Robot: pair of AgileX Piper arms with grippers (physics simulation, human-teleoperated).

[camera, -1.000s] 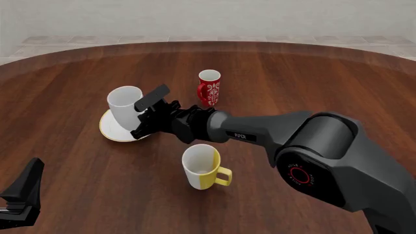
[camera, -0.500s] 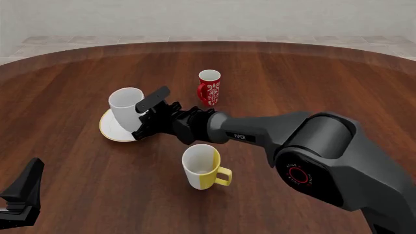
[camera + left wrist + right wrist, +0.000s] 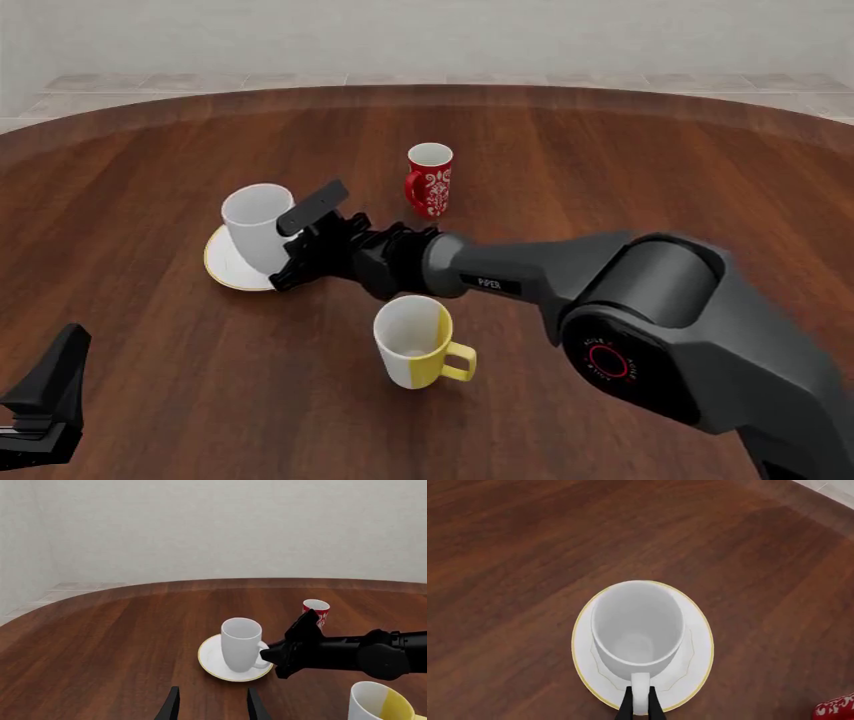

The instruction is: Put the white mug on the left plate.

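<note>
White mug [image 3: 258,219]: upright on the left plate [image 3: 230,266], bottom seated inside the gold rim, handle turned toward the right arm.
Right claw [image 3: 639,709]: clamped on the mug's handle; the right wrist view shows both dark fingertips pinched against the white loop.
Left claw [image 3: 212,710]: fingers apart and empty, low at about 7 o'clock of the front view, well away from the mug.
Main risk: if the fingers part unevenly or the arm draws back before the handle is free, the mug could be dragged toward the plate's edge or tipped, since it is tall and pulled from one side.
Second risk: a sideways retreat could swing the wrist into the mug wall; whether the fingers touch the plate's rim I cannot tell from these angles.
Red mug [image 3: 429,180]: on the tabletop [image 3: 641,170] at about 2 o'clock of the plate, near the forearm's far side.
White-and-yellow mug [image 3: 416,342]: at about 5 o'clock of the plate, just beside and below the forearm, the nearer obstacle to a backward pull.
Second plate: none in view.
</note>
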